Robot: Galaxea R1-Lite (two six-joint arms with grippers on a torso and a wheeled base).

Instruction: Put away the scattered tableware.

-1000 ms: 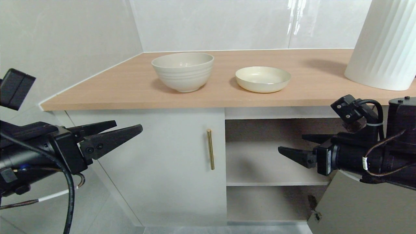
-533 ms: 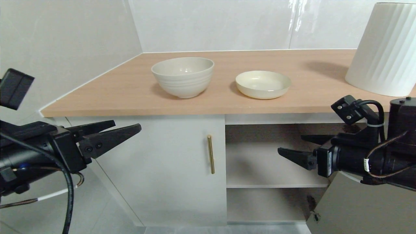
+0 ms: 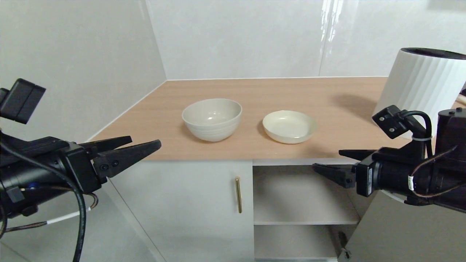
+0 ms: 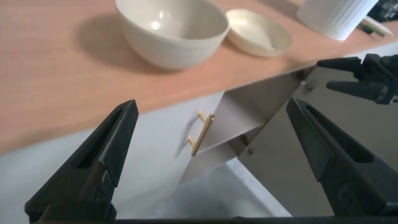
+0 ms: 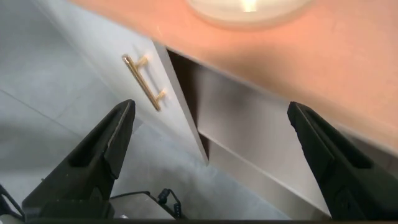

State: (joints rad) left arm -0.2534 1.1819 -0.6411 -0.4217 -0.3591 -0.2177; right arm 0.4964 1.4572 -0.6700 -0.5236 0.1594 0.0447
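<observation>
The black left tool [image 3: 144,141], jaws spread and empty, hangs off the front left corner of the wooden bench [image 3: 346,109]. On the bench sit a deep ribbed cream bowl [image 3: 212,119] and, farther right, a shallow cream dish [image 3: 289,126]. The black right tool [image 3: 327,159], likewise open, hangs at the bench's front edge. A pinch on either glazed rim could slip

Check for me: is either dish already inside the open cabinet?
No, the deep beige ribbed bowl and the shallow cream dish both sit side by side on the wooden countertop.
</observation>
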